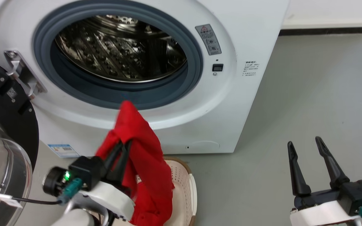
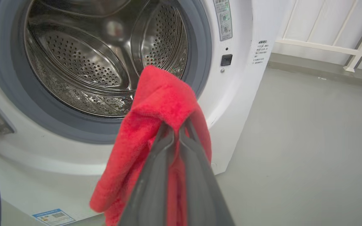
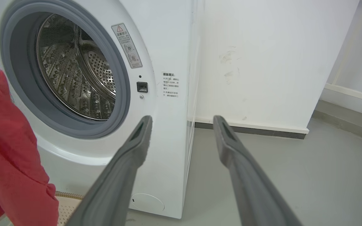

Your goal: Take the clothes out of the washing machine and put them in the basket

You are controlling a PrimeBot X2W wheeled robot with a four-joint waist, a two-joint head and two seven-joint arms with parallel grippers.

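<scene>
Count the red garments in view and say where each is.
1. The bright red soft fabric garment hangs from the shut left pincer before the white front-loading washing machine, over the cream perforated plastic basket. Another may lie hidden behind it in the basket.

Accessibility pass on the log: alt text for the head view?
Left jaws, shut on a red garment, hold it over the cream basket before the open washing machine, whose drum shows no clothes. Right jaws rest open above the grey floor.
</scene>
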